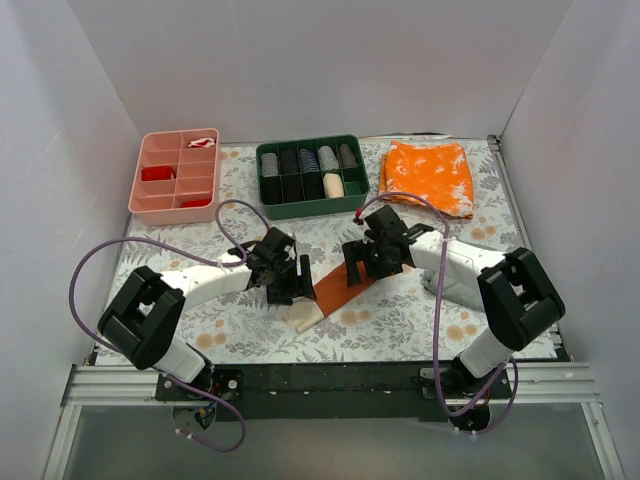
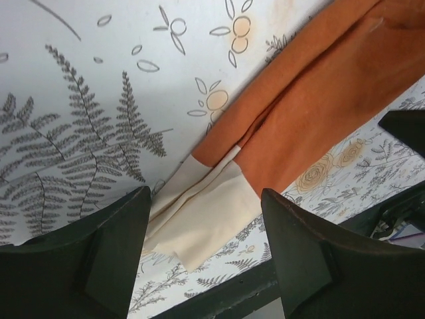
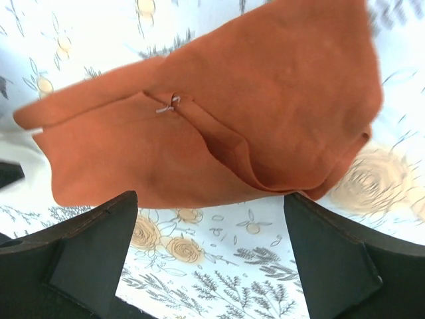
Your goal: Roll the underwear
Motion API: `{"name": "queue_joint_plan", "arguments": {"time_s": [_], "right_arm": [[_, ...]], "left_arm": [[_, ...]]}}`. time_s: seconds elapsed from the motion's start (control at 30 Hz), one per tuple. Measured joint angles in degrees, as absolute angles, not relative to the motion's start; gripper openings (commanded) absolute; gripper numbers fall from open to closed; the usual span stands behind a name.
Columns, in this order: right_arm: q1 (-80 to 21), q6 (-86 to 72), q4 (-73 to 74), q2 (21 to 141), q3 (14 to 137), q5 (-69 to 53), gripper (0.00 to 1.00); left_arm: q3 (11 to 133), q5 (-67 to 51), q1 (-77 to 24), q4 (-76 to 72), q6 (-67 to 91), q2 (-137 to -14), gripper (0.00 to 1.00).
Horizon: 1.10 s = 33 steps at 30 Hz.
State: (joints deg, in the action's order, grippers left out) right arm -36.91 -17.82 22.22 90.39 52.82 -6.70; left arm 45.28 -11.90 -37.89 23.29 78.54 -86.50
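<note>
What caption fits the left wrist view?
Open left gripper over the cream end of the folded underwear on the floral table.

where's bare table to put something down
Bare: near strip between the underwear and the black rail. Crowded: centre, left end effector and right end effector over the underwear; back edge holds pink tray, green bin, orange cloth.

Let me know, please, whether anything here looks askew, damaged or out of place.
Nothing serious. The underwear lies folded and slanted on the mat, cream end creased, not yet rolled. A loose thread shows at a seam. The left gripper and right gripper are open over it.
</note>
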Motion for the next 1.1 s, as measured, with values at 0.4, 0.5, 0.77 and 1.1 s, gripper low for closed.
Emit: {"name": "queue_joint_plan", "arguments": {"time_s": [0.4,0.5,0.77,1.1], "right_arm": [[-35.0,-23.3,22.5,83.0,50.6,-4.4,0.99],[-35.0,-28.5,21.1,78.0,45.8,-3.5,0.99],[-35.0,-38.1,17.3,78.0,41.5,-1.7,0.99],[-34.9,-43.3,11.0,84.8,43.3,-3.3,0.99]], "left_arm": [[44.5,-8.9,-40.1,25.0,80.1,-84.3,0.69],[46.8,-8.1,-40.1,25.6,79.1,-84.5,0.69],[51.9,-8.5,-40.1,24.4,76.7,-87.9,0.70],[48.4,-13.5,-40.1,21.3,76.4,-88.2,0.70]]}}
